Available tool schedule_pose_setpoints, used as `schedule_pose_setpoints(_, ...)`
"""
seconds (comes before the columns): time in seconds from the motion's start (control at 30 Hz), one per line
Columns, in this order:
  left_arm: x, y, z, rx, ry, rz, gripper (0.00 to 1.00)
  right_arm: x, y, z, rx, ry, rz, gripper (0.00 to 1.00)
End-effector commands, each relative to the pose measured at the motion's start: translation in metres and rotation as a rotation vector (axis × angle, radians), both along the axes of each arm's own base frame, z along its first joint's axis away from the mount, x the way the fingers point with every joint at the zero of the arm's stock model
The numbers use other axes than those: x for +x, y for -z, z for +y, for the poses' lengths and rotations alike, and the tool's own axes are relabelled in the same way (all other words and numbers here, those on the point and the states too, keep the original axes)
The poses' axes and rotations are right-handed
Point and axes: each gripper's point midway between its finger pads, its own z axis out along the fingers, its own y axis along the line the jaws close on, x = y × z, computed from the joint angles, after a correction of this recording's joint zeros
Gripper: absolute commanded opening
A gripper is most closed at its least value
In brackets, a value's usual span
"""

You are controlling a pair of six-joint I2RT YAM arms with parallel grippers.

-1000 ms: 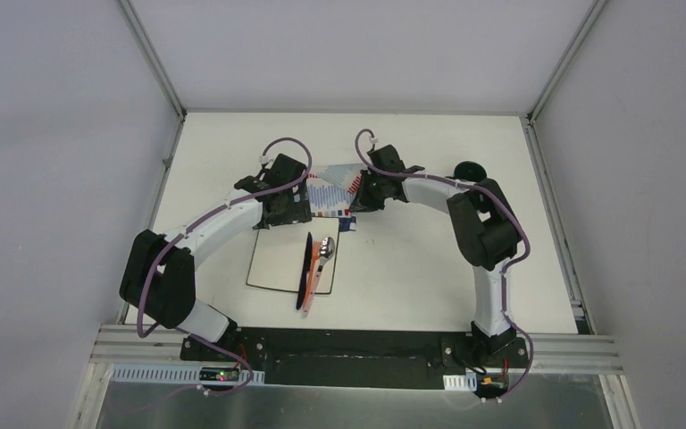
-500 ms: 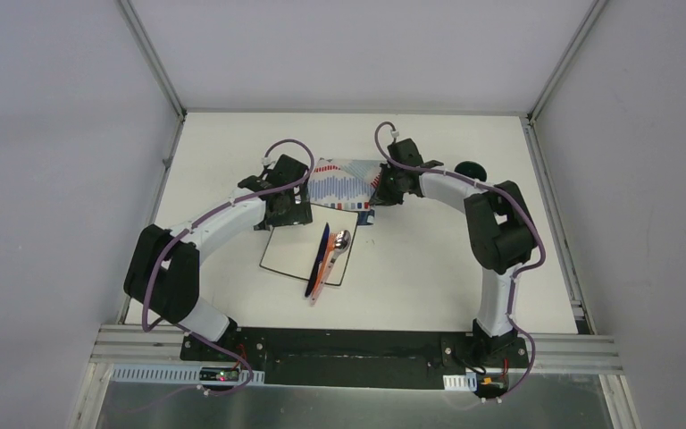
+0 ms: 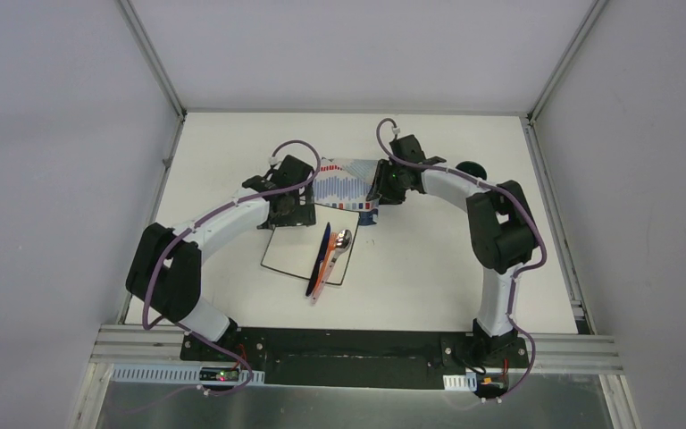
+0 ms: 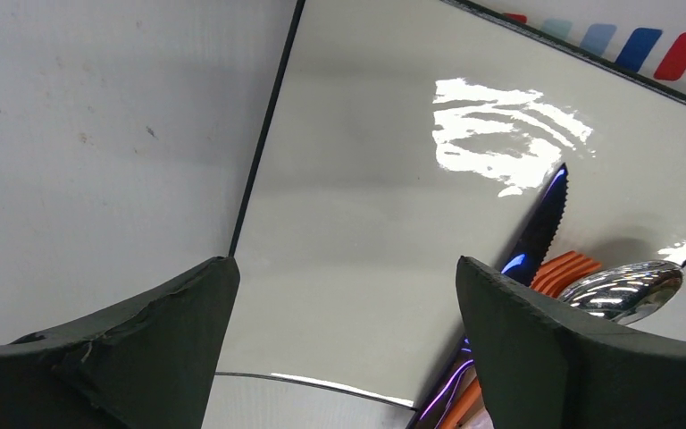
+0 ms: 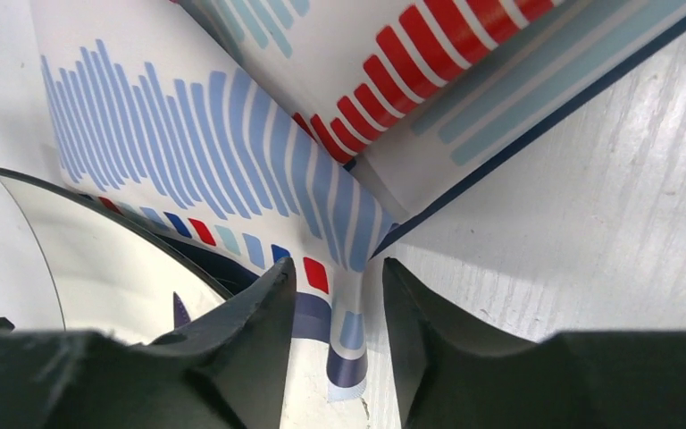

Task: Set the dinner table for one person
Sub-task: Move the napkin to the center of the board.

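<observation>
- The dinner table [image 3: 429,259] is a large matt white top that fills the middle of the top view, with grey rails along its edges.
- A white square plate [image 3: 290,255] lies just left of the centre of the table.
- On the right part of the plate lie a dark blue knife [image 3: 320,255], an orange fork [image 3: 321,281] and a shiny spoon [image 3: 344,239], close together. Their lower ends go over the plate's near edge.
- A striped red, blue and white cloth [image 3: 344,188] lies above the plate in the frame, and its lower edge goes under the plate's upper edge.
- The left gripper [image 4: 344,268] hangs over the upper left corner of the plate with its fingers spread wide and nothing between them.
- The right gripper [image 5: 338,268] is at the right side of the cloth. Its fingers stand a little apart, and a corner of the cloth lies loose in the gap.
- A round black object [image 3: 472,170] is right of the cloth, partly hidden by the right arm. It cannot be told what it is.
</observation>
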Motion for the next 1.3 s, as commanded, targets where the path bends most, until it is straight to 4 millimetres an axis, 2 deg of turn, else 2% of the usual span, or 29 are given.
schedule_pose_setpoints(0.0,0.016,-0.047,-0.013,-0.042,0.034,-0.128,0.96,0.02,-0.053,0.008,0.03,-0.025,-0.133,0.45)
schedule_pose_setpoints(0.1,0.017,-0.063,-0.022,-0.058,0.059,-0.16,0.95,0.024,-0.073,0.012,0.034,-0.031,-0.167,0.46)
schedule_pose_setpoints(0.2,0.013,-0.075,-0.038,-0.087,0.103,-0.178,0.88,0.023,-0.095,0.014,0.035,-0.036,-0.208,0.46)
schedule_pose_setpoints(0.27,0.008,-0.077,-0.051,-0.113,0.143,-0.17,0.75,0.018,-0.108,0.016,0.035,-0.038,-0.236,0.43)
schedule_pose_setpoints(0.33,0.003,-0.075,-0.061,-0.122,0.172,-0.157,0.58,0.012,-0.117,0.017,0.041,-0.041,-0.252,0.38)
schedule_pose_setpoints(0.43,-0.003,-0.068,-0.07,-0.123,0.199,-0.138,0.28,0.003,-0.129,0.014,0.044,-0.038,-0.275,0.26)
schedule_pose_setpoints(0.5,-0.007,-0.064,-0.075,-0.131,0.215,-0.124,0.02,-0.003,-0.137,0.008,0.037,-0.027,-0.293,0.12)
schedule_pose_setpoints(0.63,-0.013,-0.057,-0.086,-0.144,0.248,-0.109,0.0,-0.009,-0.149,-0.006,0.001,0.002,-0.329,0.0)
schedule_pose_setpoints(0.83,-0.021,-0.045,-0.108,-0.188,0.311,-0.083,0.0,-0.024,-0.156,-0.012,0.004,0.009,-0.344,0.0)
schedule_pose_setpoints(1.0,-0.032,-0.026,-0.145,-0.252,0.422,-0.021,0.0,-0.035,-0.165,-0.016,0.004,0.012,-0.366,0.0)
schedule_pose_setpoints(1.17,-0.04,-0.004,-0.169,-0.254,0.479,0.034,0.0,-0.042,-0.16,-0.018,-0.004,0.008,-0.359,0.0)
schedule_pose_setpoints(1.27,-0.042,-0.001,-0.178,-0.252,0.494,0.04,0.0,-0.044,-0.156,-0.018,-0.006,0.003,-0.351,0.0)
